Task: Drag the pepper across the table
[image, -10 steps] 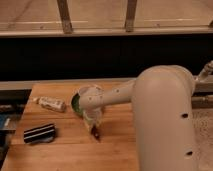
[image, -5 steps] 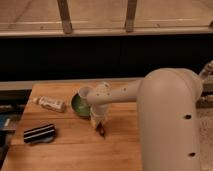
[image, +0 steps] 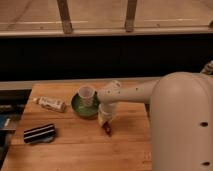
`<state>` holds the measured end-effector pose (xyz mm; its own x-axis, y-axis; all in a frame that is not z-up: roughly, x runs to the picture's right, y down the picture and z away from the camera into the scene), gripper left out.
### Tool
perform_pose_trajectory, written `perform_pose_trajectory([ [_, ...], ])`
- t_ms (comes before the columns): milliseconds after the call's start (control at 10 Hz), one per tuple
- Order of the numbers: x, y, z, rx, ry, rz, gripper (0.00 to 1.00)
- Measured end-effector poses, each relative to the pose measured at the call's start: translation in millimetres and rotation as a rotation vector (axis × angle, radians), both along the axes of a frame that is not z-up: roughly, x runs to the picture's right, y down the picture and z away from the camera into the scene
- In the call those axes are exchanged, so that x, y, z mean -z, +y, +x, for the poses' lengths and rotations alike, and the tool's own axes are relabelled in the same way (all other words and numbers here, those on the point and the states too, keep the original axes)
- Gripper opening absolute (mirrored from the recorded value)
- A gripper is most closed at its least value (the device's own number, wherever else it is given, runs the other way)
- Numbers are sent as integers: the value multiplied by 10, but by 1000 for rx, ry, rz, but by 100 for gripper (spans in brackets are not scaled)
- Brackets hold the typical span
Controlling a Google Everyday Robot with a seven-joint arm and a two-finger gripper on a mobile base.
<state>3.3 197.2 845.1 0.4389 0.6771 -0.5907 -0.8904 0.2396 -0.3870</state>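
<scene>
The gripper (image: 106,125) has slid a touch to the right and toward the far edge since half a second ago, and the pepper (image: 107,130) has come along with it. The dark-red pepper is now held just in front of the green bowl (image: 85,106), right at the gripper's tip. The pepper is gripped. The clear cup (image: 86,95) stands in the bowl, unmoved. The small bottle (image: 50,104) lies on its side at left, and the black-and-white striped block (image: 39,133) sits near the left edge. The robot's big white body blocks the table's right side.
</scene>
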Motion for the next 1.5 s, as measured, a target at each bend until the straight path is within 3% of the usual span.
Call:
perform_pose_trajectory([
  [500,37,-103,-2,-8,10,18,0],
  [900,184,-345,681,-75,121,47,0],
  [1200,150,-346,1010,-141,181,42,0],
  [1500,91,-214,1465,-217,262,12,0],
])
